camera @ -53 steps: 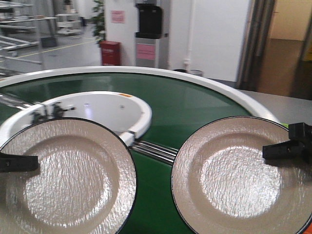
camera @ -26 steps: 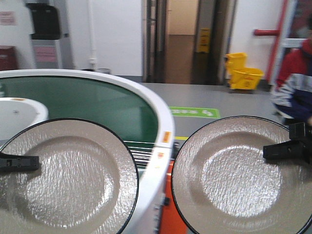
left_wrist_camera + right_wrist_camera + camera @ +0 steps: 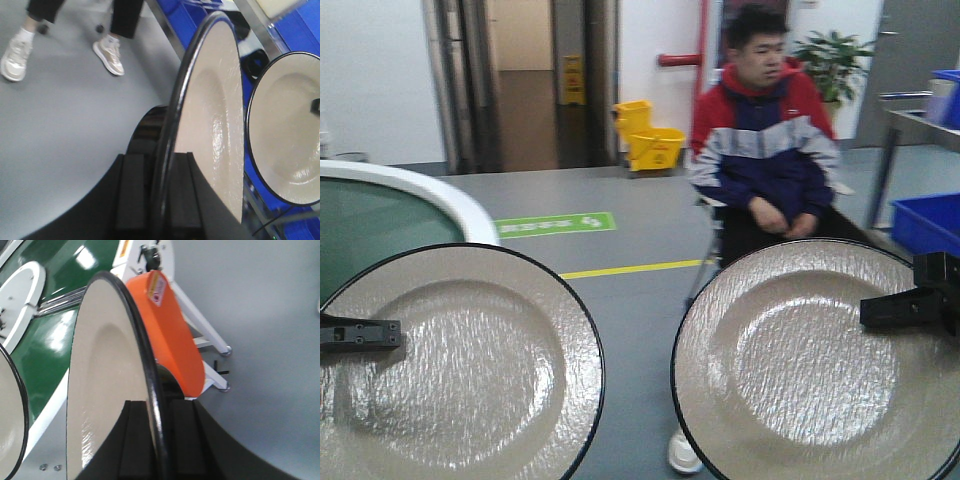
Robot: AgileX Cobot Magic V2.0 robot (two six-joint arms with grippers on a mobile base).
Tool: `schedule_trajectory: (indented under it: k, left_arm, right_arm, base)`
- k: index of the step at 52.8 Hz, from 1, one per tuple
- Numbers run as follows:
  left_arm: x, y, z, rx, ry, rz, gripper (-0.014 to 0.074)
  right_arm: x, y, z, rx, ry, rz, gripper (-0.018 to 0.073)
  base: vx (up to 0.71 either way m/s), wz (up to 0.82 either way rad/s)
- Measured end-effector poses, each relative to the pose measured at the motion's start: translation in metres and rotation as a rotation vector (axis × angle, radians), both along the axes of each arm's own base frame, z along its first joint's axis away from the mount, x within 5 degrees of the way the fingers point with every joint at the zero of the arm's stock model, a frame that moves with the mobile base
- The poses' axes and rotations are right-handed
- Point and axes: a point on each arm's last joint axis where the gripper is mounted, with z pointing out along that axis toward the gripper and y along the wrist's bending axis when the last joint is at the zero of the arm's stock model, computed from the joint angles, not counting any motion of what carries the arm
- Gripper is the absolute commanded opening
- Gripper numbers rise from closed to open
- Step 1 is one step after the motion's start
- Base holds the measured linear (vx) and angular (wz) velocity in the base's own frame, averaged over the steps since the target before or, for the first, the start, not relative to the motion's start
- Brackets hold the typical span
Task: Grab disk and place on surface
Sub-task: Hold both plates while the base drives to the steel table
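You have a plate in each claw. The left claw is clamped on the black rim of the left plate, with a finger on each face. The right claw grips the rim of the right plate the same way. Both plates are held off the ground side by side. Their inner edges are near each other but apart, and grey floor shows through the gap.

Your open room is straight ahead, a bare stretch of floor crossed by a yellow line and a green floor sign.

On your left, the white rim of the green belt curves in just past the left plate's far edge. On your right, a seated man is directly beyond the right plate, whose top edge hides his knees. His white shoe shows by that plate's inner edge. A blue bin sits just beyond its outer side. From the right wrist view, an orange cover lies close behind the right plate's rim. A yellow mop bucket stands well back by the doorway.
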Motion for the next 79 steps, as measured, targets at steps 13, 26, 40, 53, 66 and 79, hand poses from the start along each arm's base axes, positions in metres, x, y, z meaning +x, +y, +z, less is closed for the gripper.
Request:
schedule_trajectory:
  k: [13, 26, 40, 53, 66, 79]
  left_arm:
    - [-0.0001, -0.0001, 0.0, 0.0, 0.0, -0.001, -0.0008]
    - [-0.0002, -0.0002, 0.0, -0.001, 0.001, -0.003, -0.0008]
    - [-0.0003, -0.0002, 0.0, -0.001, 0.001, -0.004, -0.0008]
    - [-0.0005, -0.0004, 0.0, -0.002, 0.002, -0.006, -0.0008]
    - [-0.0005, -0.0004, 0.0, -0.002, 0.003, -0.007, -0.0008]
    - [-0.0005, -0.0004, 0.0, -0.002, 0.003, -0.007, -0.0008]
  right_arm:
    - [-0.0001, 0.0001, 0.0, 0.0, 0.001, 0.001, -0.0009]
    - [-0.0012, 0.0007, -0.0001, 0.001, 0.007, 0.011, -0.0009]
    - [-0.0052, 0.0029, 0.0001, 0.002, 0.024, 0.043, -0.0009]
    - [-0.0053, 0.0029, 0.0001, 0.002, 0.024, 0.043, -0.0009]
    - [-0.0054, 0.003, 0.0001, 0.002, 0.025, 0.044, -0.0009]
    - [-0.0054, 0.003, 0.0001, 0.002, 0.025, 0.044, -0.0009]
  base:
    - [-0.06, -0.6]
    - [0.06, -0.57]
    - [0.17, -0.44]
    - [0.24, -0.27]
    - [0.34, -0.08]
    - [0.42, 0.09]
